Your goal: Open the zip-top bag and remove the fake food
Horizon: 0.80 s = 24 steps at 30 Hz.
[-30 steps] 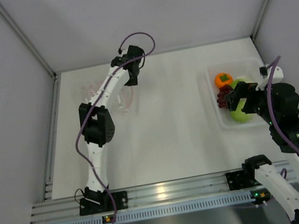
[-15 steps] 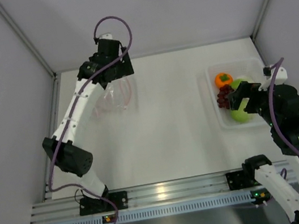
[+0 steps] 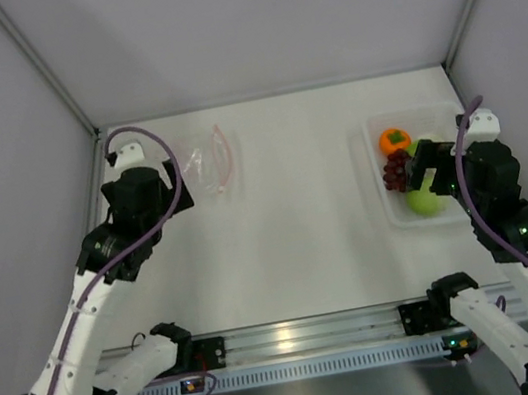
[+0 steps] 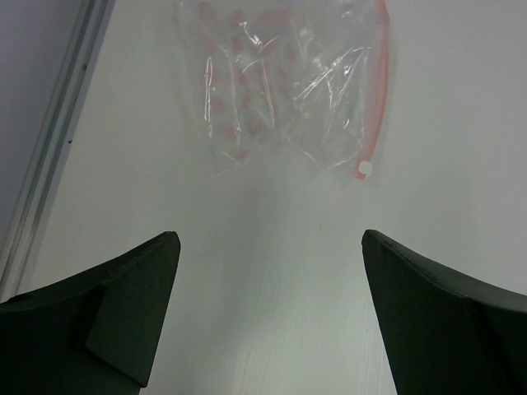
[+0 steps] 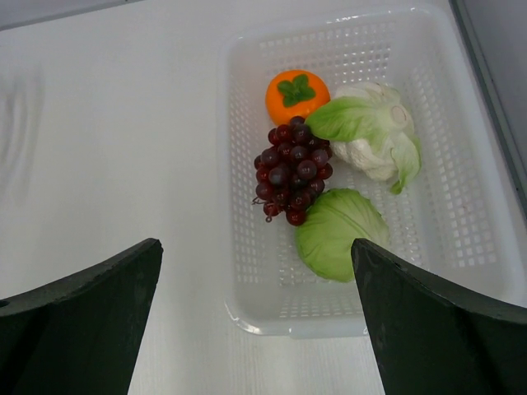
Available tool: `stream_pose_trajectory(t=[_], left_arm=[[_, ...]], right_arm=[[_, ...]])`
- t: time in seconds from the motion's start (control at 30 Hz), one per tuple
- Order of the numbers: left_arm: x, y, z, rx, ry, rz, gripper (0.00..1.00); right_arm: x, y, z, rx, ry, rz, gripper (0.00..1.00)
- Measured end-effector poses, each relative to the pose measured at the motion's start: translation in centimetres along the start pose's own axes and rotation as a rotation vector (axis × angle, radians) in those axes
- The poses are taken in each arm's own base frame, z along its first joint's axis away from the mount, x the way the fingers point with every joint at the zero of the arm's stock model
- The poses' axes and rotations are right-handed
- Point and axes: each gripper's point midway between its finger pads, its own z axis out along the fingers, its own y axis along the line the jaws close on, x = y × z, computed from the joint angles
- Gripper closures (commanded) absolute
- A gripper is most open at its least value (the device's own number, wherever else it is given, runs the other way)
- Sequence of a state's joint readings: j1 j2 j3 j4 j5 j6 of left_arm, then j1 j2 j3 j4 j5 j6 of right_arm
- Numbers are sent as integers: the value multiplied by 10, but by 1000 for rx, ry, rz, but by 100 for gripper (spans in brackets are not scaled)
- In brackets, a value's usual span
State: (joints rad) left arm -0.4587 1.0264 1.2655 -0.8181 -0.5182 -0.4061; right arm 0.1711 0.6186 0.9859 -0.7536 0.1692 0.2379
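The zip-top bag (image 3: pixel 206 163) lies flat and empty at the back left of the table; in the left wrist view (image 4: pixel 292 86) its pink-red zip strip runs down its right edge. My left gripper (image 4: pixel 268 309) is open and empty, just near of the bag. The fake food lies in a clear perforated tray (image 5: pixel 461 222): an orange fruit (image 5: pixel 296 95), a dark grape bunch (image 5: pixel 292 169), a white and pale green leafy vegetable (image 5: pixel 375 132) and a green round piece (image 5: pixel 338 234). My right gripper (image 5: pixel 255 317) is open and empty above the tray's near edge.
The tray (image 3: pixel 433 113) sits at the right side of the table. A metal rail (image 3: pixel 91 226) runs along the table's left edge, beside the left arm. Grey walls close in the back and both sides.
The left arm has drawn back from over the bag toward the near left, leaving the bag flat on the table. The right gripper has shifted only slightly over the tray.
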Motion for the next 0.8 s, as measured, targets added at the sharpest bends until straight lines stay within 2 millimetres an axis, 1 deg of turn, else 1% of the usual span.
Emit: stream_pose_trajectory(t=[0.1,0.17,0.3,0.43,0.5,0.57,0.67,0.8], left_arm=[[15,19,-18,10,-32,1,2],[20,30,-31,24,-63,-1,2],[20,46,-59,70,-146,-25,2],[20,58,-84,113,-215,-44,2],[22,63,-90,117,-225,-43,2],[25,66,-92,118,-222,-38,2],[30,69,-96,119,-215,-31,2],[35,72,-101,128,-214,-31,2]], right_arm=[[-1,-2,1,20,1,-19,1],[-3,-2,-1,21,-5,-33,1],[-4,0,-11,0,-33,-58,1],[-12,-3,-30,-17,-103,-68,1],[-16,-6,-40,-18,-143,-72,1],[-18,-10,-47,-9,-164,-75,1],[-14,-17,-51,14,-162,-91,1],[-12,-19,-56,13,-168,-99,1]])
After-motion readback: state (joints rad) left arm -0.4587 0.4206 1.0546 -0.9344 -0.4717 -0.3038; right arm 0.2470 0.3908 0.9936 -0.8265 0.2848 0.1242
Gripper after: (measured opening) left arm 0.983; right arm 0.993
